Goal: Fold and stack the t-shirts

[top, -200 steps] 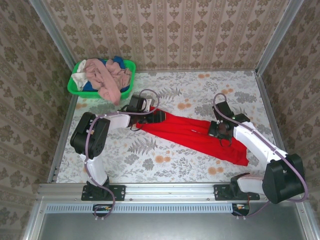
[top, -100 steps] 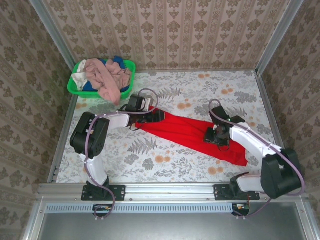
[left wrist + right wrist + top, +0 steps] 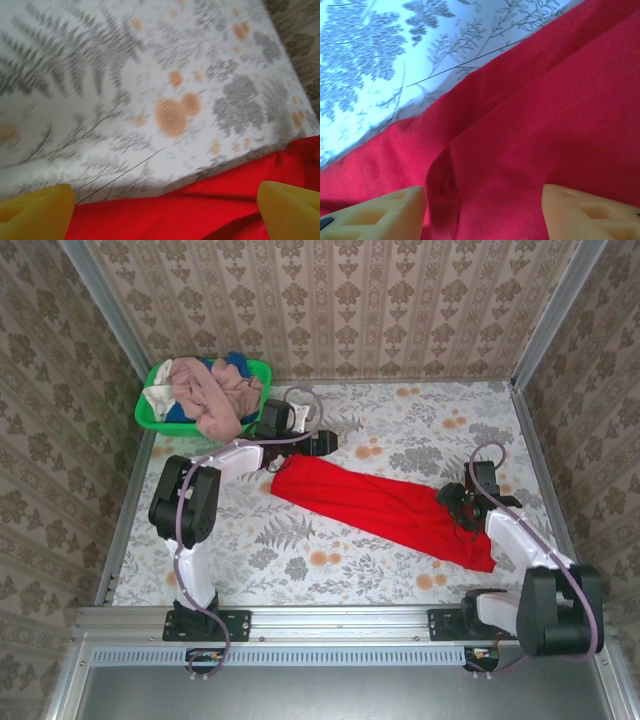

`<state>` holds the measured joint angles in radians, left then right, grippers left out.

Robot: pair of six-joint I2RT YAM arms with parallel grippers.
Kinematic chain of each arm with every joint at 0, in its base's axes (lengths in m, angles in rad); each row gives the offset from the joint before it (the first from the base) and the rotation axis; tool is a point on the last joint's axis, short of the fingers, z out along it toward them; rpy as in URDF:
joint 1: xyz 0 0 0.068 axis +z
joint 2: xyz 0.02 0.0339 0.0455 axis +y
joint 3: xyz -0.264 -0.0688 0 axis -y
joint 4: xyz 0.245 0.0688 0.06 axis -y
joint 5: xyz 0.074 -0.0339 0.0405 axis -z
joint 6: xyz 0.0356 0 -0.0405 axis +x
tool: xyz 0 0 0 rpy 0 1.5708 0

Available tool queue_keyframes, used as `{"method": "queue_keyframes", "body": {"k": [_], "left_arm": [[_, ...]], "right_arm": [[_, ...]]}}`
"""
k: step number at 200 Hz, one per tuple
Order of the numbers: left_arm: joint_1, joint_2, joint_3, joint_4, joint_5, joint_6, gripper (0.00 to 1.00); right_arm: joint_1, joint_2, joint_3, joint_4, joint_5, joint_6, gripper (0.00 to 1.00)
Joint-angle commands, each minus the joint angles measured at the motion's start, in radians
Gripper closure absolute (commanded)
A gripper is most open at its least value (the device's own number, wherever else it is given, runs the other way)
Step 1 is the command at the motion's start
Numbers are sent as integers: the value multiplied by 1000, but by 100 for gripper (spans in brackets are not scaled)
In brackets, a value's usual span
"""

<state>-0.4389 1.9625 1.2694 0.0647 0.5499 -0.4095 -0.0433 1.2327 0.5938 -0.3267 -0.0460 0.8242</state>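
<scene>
Across the middle of the top view, the red t-shirt (image 3: pixel 385 508) lies on the flowered table (image 3: pixel 330 570) as a long narrow band, running from upper left of centre down toward the lower right. That doubled-over shape reads as a lengthwise fold already made, with the crosswise folds not yet done. At its upper-left end the left gripper (image 3: pixel 322 443) sits just above the cloth in the frame, apart from it. Its wrist view shows the yellow fingertips (image 3: pixel 35 210) spread wide, with bare table beyond them and the red edge along the bottom, so it holds nothing. Over the band's lower-right part the right gripper (image 3: pixel 462 505) hangs with its fingertips (image 3: pixel 375 215) parted too, the red fabric lying slack and creased beneath rather than pinched. With one arm near each end, the pair look placed to take the ends for the next fold. Toward the upper left corner, the green basket (image 3: pixel 143 416) holds the pink t-shirt (image 3: pixel 215 400) with blue and white cloth beside it, well apart from the red one.
</scene>
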Motion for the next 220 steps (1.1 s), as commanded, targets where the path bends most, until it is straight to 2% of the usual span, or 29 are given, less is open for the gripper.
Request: {"method": "queue_keyframes", "body": {"k": [1, 36, 64, 93, 137, 194, 220], "left_arm": [[24, 21, -72, -2, 43, -38, 4], [-7, -94, -283, 38, -7, -106, 4], [-69, -218, -440, 29, -74, -148, 4], [-126, -308, -516, 24, -103, -211, 3], [-268, -388, -489, -62, -194, -219, 3], [-332, -337, -443, -48, -155, -226, 3], [-359, -369, -413, -64, -181, -189, 3]], "right_arm": [[-33, 88, 33, 90, -58, 43, 36], [-95, 318, 187, 88, -76, -17, 35], [-109, 533, 431, 28, -94, -93, 31], [-80, 746, 733, -74, -180, -155, 28], [65, 1069, 1218, -278, -217, -221, 26], [202, 1432, 1810, -425, -297, -181, 28], [220, 1479, 1954, -417, -348, -180, 27]]}}
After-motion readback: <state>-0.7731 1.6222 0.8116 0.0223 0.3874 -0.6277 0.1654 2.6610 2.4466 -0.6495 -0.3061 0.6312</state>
